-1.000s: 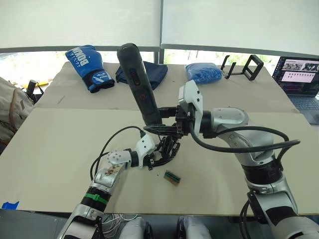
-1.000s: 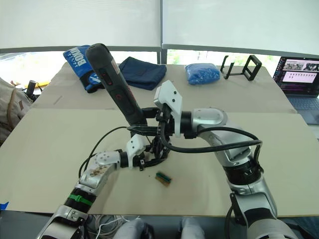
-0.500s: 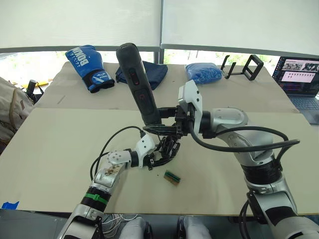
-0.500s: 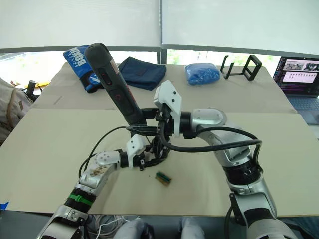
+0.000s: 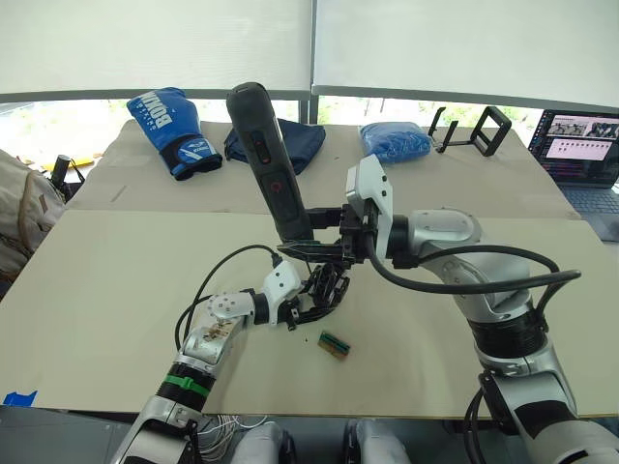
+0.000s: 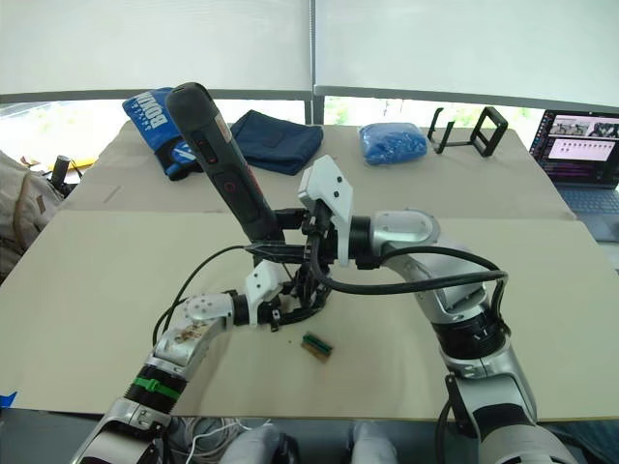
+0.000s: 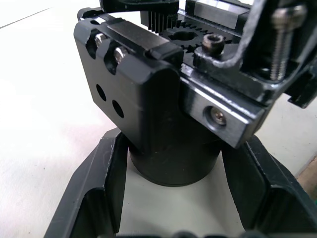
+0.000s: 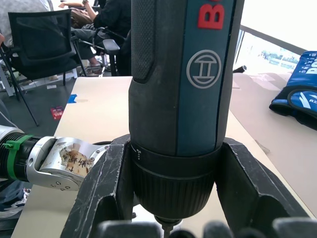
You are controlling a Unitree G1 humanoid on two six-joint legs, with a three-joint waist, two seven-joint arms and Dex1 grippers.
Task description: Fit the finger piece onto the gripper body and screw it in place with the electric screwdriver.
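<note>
While the left gripper (image 5: 308,307) clamps the rigid gripper body (image 5: 327,287) by its round barrel at frame centre, the right gripper's (image 5: 314,244) 2 fingers pinch the top-heavy electric screwdriver (image 5: 269,164) low by its collar, likely steadiest there.

Just over the desk (image 5: 116,290), the gripper body (image 5: 324,288) is held in the left gripper (image 5: 308,302), below the right gripper (image 5: 314,242), the electric screwdriver (image 5: 269,164) tilted above it; a small block (image 5: 334,343) lies just in front
</note>
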